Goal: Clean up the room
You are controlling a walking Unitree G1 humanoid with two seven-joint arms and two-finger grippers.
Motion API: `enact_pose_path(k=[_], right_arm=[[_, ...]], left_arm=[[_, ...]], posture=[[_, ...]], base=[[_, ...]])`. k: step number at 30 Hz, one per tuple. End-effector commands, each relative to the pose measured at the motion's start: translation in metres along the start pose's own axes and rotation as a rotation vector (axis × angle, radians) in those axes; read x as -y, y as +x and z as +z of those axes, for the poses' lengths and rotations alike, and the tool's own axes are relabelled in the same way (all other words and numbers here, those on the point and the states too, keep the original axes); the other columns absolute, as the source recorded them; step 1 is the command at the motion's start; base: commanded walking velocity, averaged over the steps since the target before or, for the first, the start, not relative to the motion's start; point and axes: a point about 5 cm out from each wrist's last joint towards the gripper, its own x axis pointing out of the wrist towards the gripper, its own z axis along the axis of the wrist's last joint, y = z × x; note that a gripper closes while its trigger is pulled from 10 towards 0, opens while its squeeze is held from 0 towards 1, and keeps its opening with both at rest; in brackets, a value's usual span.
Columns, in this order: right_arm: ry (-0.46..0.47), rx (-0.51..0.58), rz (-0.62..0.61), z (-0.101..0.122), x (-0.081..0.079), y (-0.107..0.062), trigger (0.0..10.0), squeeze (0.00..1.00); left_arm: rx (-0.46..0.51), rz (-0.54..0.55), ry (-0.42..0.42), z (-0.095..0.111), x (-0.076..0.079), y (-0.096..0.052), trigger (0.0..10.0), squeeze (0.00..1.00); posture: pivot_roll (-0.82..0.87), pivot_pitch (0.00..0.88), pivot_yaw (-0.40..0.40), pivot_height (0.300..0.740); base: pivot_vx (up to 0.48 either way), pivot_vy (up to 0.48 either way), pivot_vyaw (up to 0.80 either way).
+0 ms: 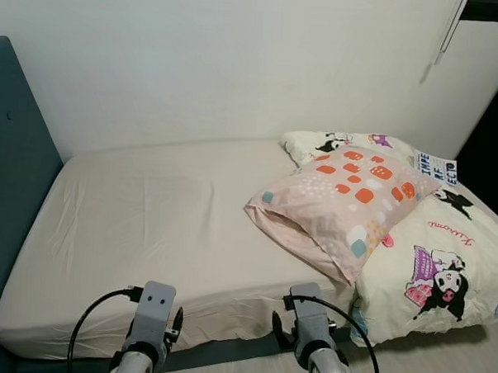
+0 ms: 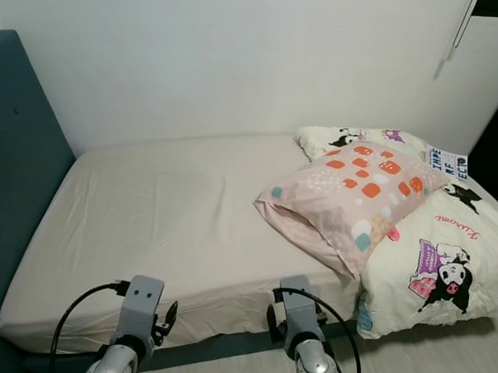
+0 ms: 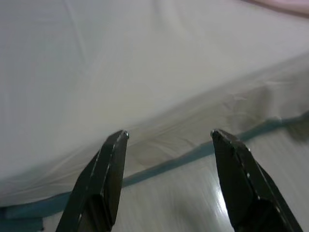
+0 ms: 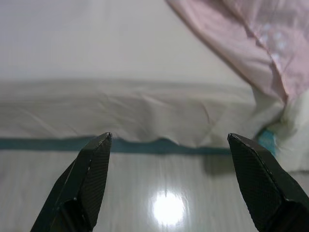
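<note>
I am facing a bed (image 1: 148, 223) dressed in a pale cream fitted sheet (image 1: 157, 199), pulled fairly smooth with a few soft creases across its middle and some wrinkling along the near edge. The bed is my landmark. A dark teal headboard (image 1: 13, 184) rises at its left end, and a plain white wall (image 1: 238, 54) runs along its far side. Under the near edge of the bed a teal strip of the base (image 4: 145, 145) shows, and below that a pale glossy floor (image 4: 164, 193) with a bright glare spot.

At the right end of the bed I see a pink pillow (image 1: 339, 203) with orange and teal squares, lying tilted on top of a cream quilt (image 1: 435, 269) printed with black-and-white cartoon figures. The quilt is bunched and spills over the bed's near right corner toward the floor. A small card with dark lettering (image 1: 437, 168) lies on the quilt just behind the pillow. A thin cord (image 1: 446, 34) hangs down the wall above that end.

My left claw (image 3: 169, 140) hangs just off the near edge of the bed, fingers spread apart with nothing between them. My right claw (image 4: 169, 140) hangs off the same edge nearer the pillow, also spread wide and holding nothing.
</note>
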Motion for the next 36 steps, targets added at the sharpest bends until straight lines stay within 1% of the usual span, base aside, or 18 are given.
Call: enact_pose_path(k=[1, 2, 3, 6, 7, 8, 11, 12, 13, 15, 16, 17, 18, 20, 21, 27, 33, 36], right_arm=[[-0.046, -0.090, -0.041, -0.019, 0.003, -0.002, 10.0, 0.00], [-0.070, -0.131, -0.073, -0.028, 0.006, -0.003, 10.0, 0.00], [-0.076, -0.167, -0.096, -0.034, 0.009, -0.004, 10.0, 0.00], [-0.076, -0.167, -0.096, -0.034, 0.009, -0.004, 10.0, 0.00], [-0.051, -0.261, -0.134, -0.052, 0.013, -0.010, 10.0, 0.00], [-0.051, -0.261, -0.134, -0.052, 0.013, -0.010, 10.0, 0.00], [-0.052, -0.341, -0.148, -0.068, 0.014, -0.016, 10.0, 0.00], [-0.052, -0.341, -0.148, -0.068, 0.014, -0.016, 10.0, 0.00], [-0.033, -0.372, -0.151, -0.074, 0.015, -0.019, 10.0, 0.00], [-0.023, -0.383, -0.152, -0.076, 0.015, -0.020, 10.0, 0.00], [-0.031, -0.386, -0.149, -0.078, 0.014, -0.021, 10.0, 0.00], [-0.031, -0.386, -0.149, -0.078, 0.014, -0.021, 10.0, 0.00], [-0.050, -0.376, -0.153, -0.079, 0.014, -0.022, 10.0, 0.00], [-0.050, -0.376, -0.153, -0.079, 0.014, -0.022, 10.0, 0.00], [-0.042, -0.349, -0.146, -0.079, 0.012, -0.022, 10.0, 0.00], [-0.022, -0.312, -0.138, -0.079, 0.009, -0.024, 10.0, 0.00], [0.009, -0.317, -0.081, -0.082, 0.004, -0.026, 10.0, 0.00], [0.026, -0.320, -0.072, -0.083, 0.003, -0.026, 10.0, 0.00]], left_arm=[[-0.125, -0.035, 0.034, -0.026, -0.001, -0.003, 10.0, 0.00], [-0.188, -0.047, 0.053, -0.038, -0.002, -0.005, 10.0, 0.00], [-0.229, -0.055, 0.069, -0.047, -0.002, -0.007, 10.0, 0.00], [-0.229, -0.055, 0.069, -0.047, -0.002, -0.007, 10.0, 0.00], [-0.289, -0.077, 0.082, -0.061, -0.002, -0.013, 10.0, 0.00], [-0.289, -0.077, 0.082, -0.061, -0.002, -0.013, 10.0, 0.00], [-0.330, -0.122, 0.072, -0.071, 0.002, -0.019, 10.0, 0.00], [-0.330, -0.122, 0.072, -0.071, 0.002, -0.019, 10.0, 0.00], [-0.349, -0.139, 0.060, -0.076, 0.004, -0.022, 10.0, 0.00], [-0.357, -0.136, 0.051, -0.077, 0.004, -0.023, 10.0, 0.00], [-0.375, -0.129, 0.042, -0.080, 0.004, -0.024, 10.0, 0.00], [-0.375, -0.129, 0.042, -0.080, 0.004, -0.024, 10.0, 0.00], [-0.383, -0.122, 0.048, -0.082, 0.004, -0.024, 10.0, 0.00], [-0.383, -0.122, 0.048, -0.082, 0.004, -0.024, 10.0, 0.00], [-0.370, -0.112, 0.042, -0.082, 0.004, -0.024, 10.0, 0.00], [-0.351, -0.095, 0.020, -0.083, 0.003, -0.025, 10.0, 0.00], [-0.360, -0.093, 0.031, -0.086, 0.002, -0.028, 10.0, 0.00], [-0.366, -0.085, 0.028, -0.086, 0.000, -0.028, 10.0, 0.00]], posture=[[-0.01, 0.080, -0.009, 0.740], [-0.01, 0.080, -0.010, 0.740], [-0.01, 0.078, -0.011, 0.740], [-0.01, 0.078, -0.011, 0.740], [-0.01, 0.071, 0.002, 0.740], [-0.01, 0.071, 0.002, 0.740], [-0.01, 0.070, 0.006, 0.740], [-0.01, 0.070, 0.006, 0.740], [-0.01, 0.068, 0.005, 0.740], [-0.01, 0.068, 0.005, 0.740], [-0.01, 0.064, 0.003, 0.740], [-0.01, 0.064, 0.003, 0.740], [-0.01, 0.063, 0.000, 0.740], [-0.01, 0.063, 0.000, 0.740], [-0.01, 0.057, -0.002, 0.740], [0.00, 0.038, -0.001, 0.740], [0.00, 0.030, 0.002, 0.740], [0.00, 0.030, 0.005, 0.740]], base=[[0.000, 0.000, 0.00], [0.000, 0.000, 0.00], [0.000, 0.000, 0.00], [0.000, 0.000, 0.00], [0.000, 0.000, 0.00], [0.000, 0.000, 0.00], [0.000, 0.000, 0.00], [0.000, 0.000, 0.00], [0.000, 0.000, 0.00], [0.000, 0.000, 0.00], [0.000, 0.000, 0.00], [0.000, 0.000, 0.00], [0.000, 0.000, 0.00], [0.000, 0.000, 0.00], [0.000, 0.000, 0.00], [0.000, 0.000, 0.00], [0.000, 0.000, 0.00], [0.000, 0.000, 0.00]])
